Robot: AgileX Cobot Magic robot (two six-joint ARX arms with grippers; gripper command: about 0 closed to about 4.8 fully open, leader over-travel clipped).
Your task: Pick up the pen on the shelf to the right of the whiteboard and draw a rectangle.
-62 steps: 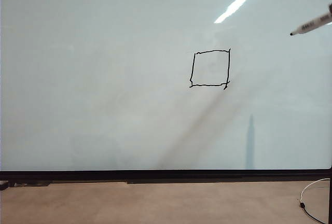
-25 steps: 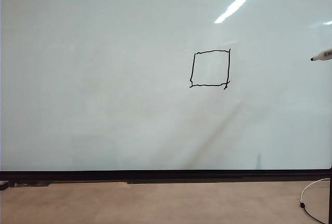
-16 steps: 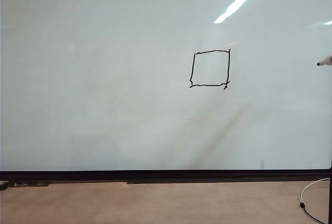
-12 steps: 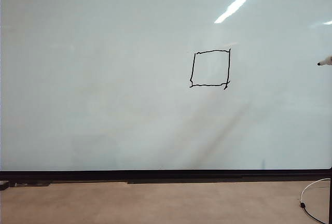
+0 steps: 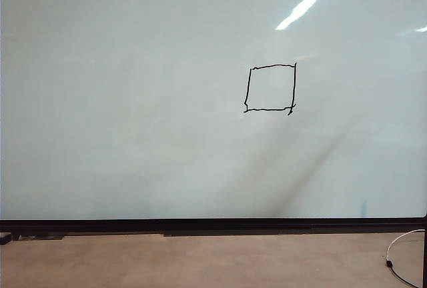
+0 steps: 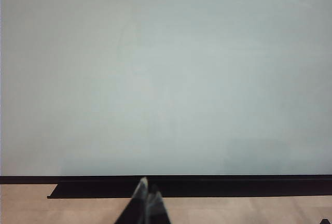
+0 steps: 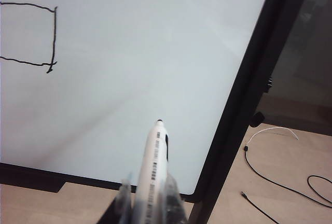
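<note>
While the exterior view shows only the whiteboard (image 5: 133, 101) and the floor below it, both arms are out of that frame. Rectangle (image 5: 270, 88) sits right of the board's centre: a closed, nearly square outline in thin, wobbly black line, with a small overshoot at its lower right corner.

Right gripper (image 7: 148, 195): seen in the right wrist view, fingers clenched on the pen (image 7: 152, 167). Pen barrel is white with small dark print; black tip points toward the board and stands clear of the surface, near the board's lower right corner. Part of the rectangle (image 7: 36, 37) shows in this view, well apart from the pen tip. Black frame edge (image 7: 244, 94) of the board runs beside the pen. Thin cables (image 7: 275, 167) lie on the floor past the frame.

Left gripper (image 6: 147, 203): seen in the left wrist view, low in front of the board's black bottom edge (image 6: 181, 185). Fingers are pressed together with nothing between them, apart from the board.
</note>
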